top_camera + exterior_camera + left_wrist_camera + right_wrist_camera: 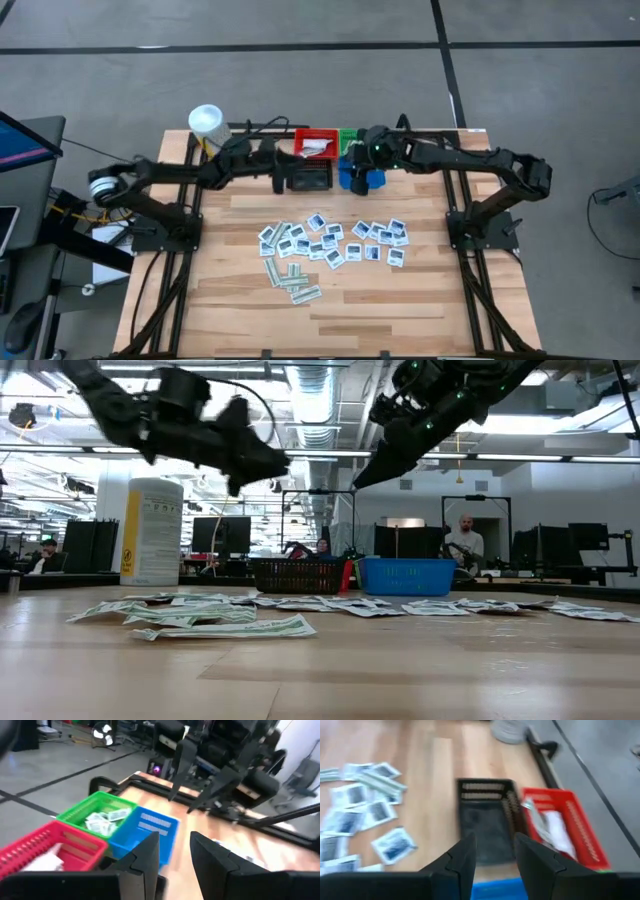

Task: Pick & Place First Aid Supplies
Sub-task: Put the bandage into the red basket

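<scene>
The first aid supplies (330,243) lie scattered on the middle of the wooden table: square white packets with dark print, and pale green strips (291,280) nearer the front edge. Some packets lie in the green bin (102,819). My left gripper (175,845) hovers open at the far side beside the black bin (310,178), holding nothing. My right gripper (495,847) hovers open over the blue bin (362,180), pointing toward the black bin (487,817), also with nothing between its fingers. In the low view both grippers (262,468) (375,470) hang well above the table.
A red bin (315,143) with white contents, the green bin (348,138), the blue and the black bin stand together at the far edge. A white tub (207,122) stands at the far left corner. People sit in the room beyond the table (466,540).
</scene>
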